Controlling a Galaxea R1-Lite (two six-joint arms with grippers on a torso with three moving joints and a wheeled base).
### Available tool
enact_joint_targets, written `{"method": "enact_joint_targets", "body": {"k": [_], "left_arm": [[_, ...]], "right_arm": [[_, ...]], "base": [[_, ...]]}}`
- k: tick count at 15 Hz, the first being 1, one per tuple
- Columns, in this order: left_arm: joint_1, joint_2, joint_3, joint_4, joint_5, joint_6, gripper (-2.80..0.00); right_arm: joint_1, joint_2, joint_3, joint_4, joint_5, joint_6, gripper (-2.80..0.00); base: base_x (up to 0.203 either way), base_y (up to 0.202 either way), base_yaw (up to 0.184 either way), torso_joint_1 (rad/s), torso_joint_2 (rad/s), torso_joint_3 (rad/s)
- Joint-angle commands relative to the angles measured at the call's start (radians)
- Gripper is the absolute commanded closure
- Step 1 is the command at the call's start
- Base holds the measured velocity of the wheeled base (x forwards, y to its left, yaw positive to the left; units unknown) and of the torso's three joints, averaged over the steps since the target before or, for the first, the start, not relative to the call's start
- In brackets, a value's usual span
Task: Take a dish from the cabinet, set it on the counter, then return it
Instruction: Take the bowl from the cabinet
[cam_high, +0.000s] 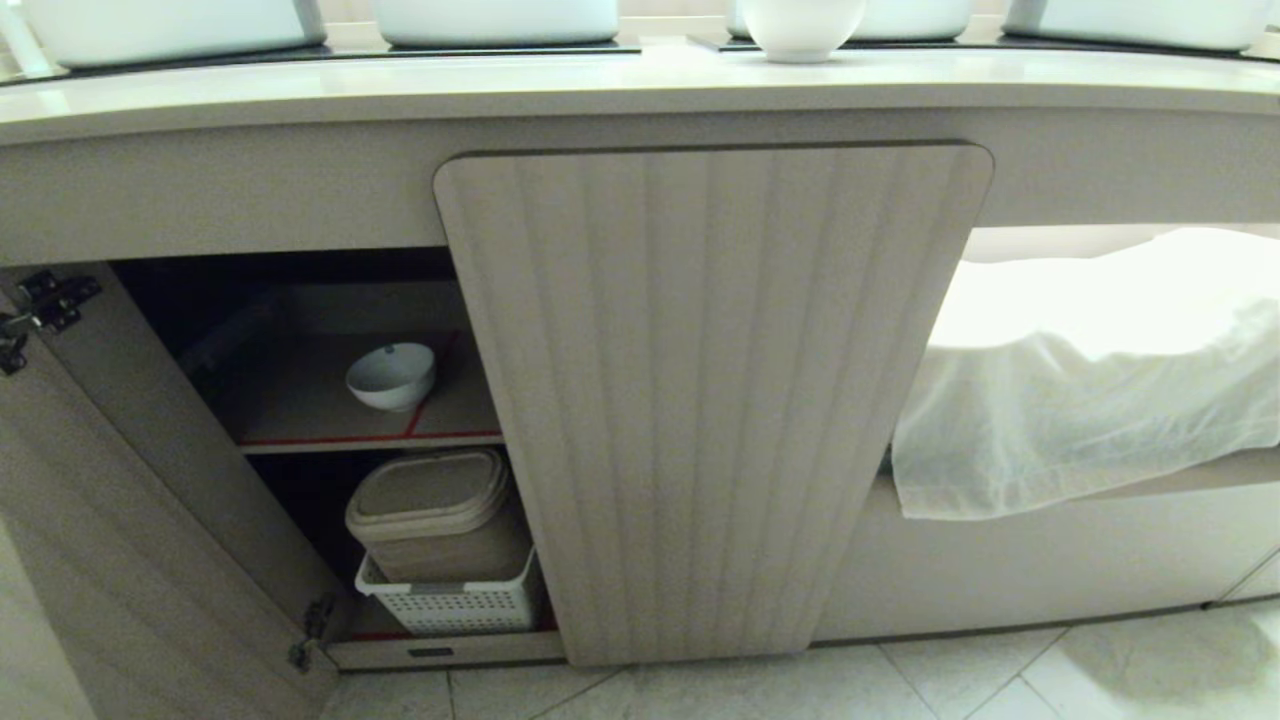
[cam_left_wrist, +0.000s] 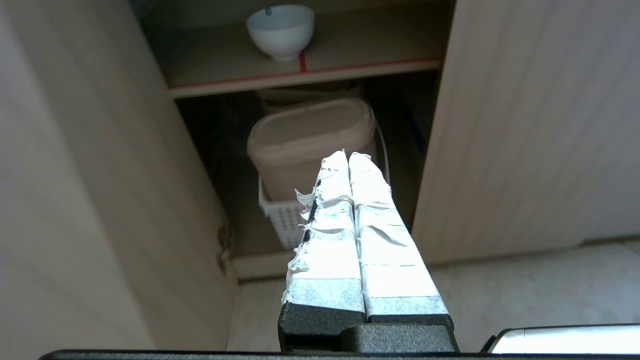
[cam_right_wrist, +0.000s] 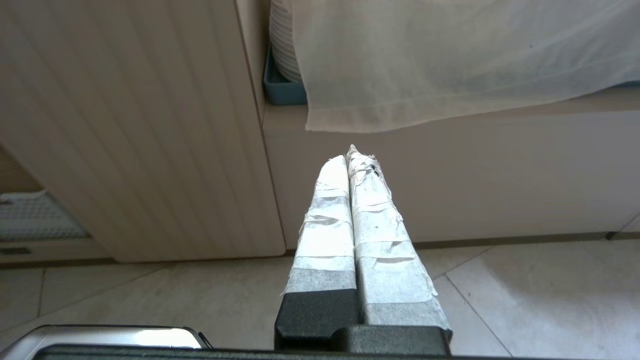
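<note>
Head view: dish (cam_high: 391, 375) on cabinet (cam_high: 715, 400) shelf at nine o'clock, reachable; left tool (cam_left_wrist: 348, 154) and right tool (cam_right_wrist: 348, 152) pressed together, empty.

Bowl (cam_high: 391, 375) glossy white ceramic, smooth. Cabinet door (cam_high: 700, 400) matt wood-look laminate, vertically ribbed. Shelf (cam_high: 300, 400) same matt board with red tape edge. Tabletop (cam_high: 500, 90) smooth, slight sheen. Lidded bin (cam_high: 440, 510) matt beige plastic, sits in white perforated plastic basket (cam_high: 455, 603). Cloth (cam_high: 1090, 400) thin white fabric, creased. Floor (cam_high: 900, 685) smooth pale tiles. Hinge (cam_high: 50, 300) dark metal. Left hand (cam_left_wrist: 348, 156) and right hand (cam_right_wrist: 350, 155) fingers wrapped in rough, frayed white tape over black plastic.
</note>
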Motion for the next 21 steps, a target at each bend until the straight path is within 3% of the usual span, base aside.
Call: {"method": "enact_joint_targets", "body": {"k": [1,21], "left_arm": [[0.000,0.001,0.000,0.000,0.000,-0.002,0.00],[0.000,0.001,0.000,-0.002,0.001,0.000,0.00]], "right_arm": [[0.000,0.000,0.000,-0.001,0.000,0.001,0.00],[0.000,0.000,0.001,-0.001,0.000,0.000,0.00]], "base": [[0.168,0.000,-0.002,0.007,0.01,0.002],[0.005,0.000,0.000,0.000,0.00,0.000]]}}
